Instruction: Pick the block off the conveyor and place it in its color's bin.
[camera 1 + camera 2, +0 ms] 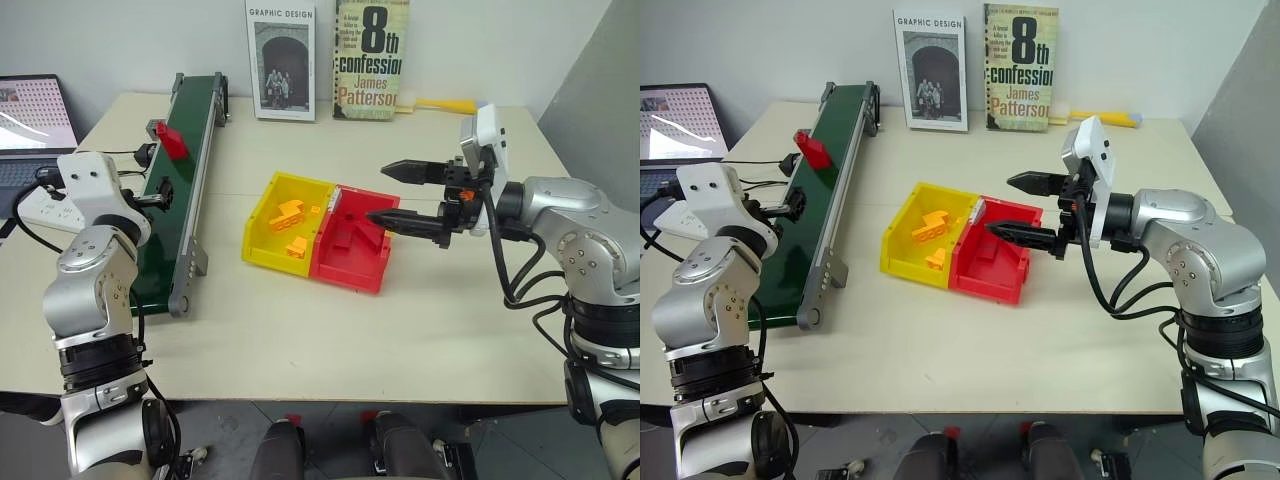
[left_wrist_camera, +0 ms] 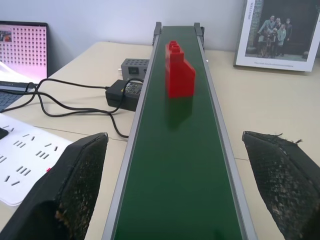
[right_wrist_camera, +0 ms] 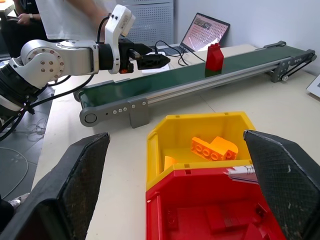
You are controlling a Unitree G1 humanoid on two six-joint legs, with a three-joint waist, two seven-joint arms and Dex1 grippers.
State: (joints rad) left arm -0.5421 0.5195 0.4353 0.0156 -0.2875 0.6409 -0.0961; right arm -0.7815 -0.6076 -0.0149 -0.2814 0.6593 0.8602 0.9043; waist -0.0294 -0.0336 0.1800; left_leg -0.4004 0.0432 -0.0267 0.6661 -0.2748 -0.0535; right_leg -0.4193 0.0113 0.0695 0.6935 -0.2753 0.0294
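Note:
The red block (image 2: 179, 70) stands upright on the dark green belt of the conveyor (image 1: 180, 215), toward its far end. My left gripper (image 1: 152, 175) hangs open above the belt on the near side of the block and points along the belt at it, well short of it. Its black fingers (image 2: 65, 190) straddle the belt with nothing between them. To the right of the conveyor the red bin (image 1: 352, 240) sits on the table with red pieces inside. Just above that bin my right gripper (image 1: 378, 192) points left, open and empty.
A yellow bin (image 1: 287, 222) holding yellow-orange bricks is joined to the red bin's left side. A laptop (image 1: 35, 110), a white power strip (image 1: 40, 205) and cables lie left of the conveyor. Two books (image 1: 370, 60) stand at the back. A person (image 3: 65, 15) stands past the left side of the table.

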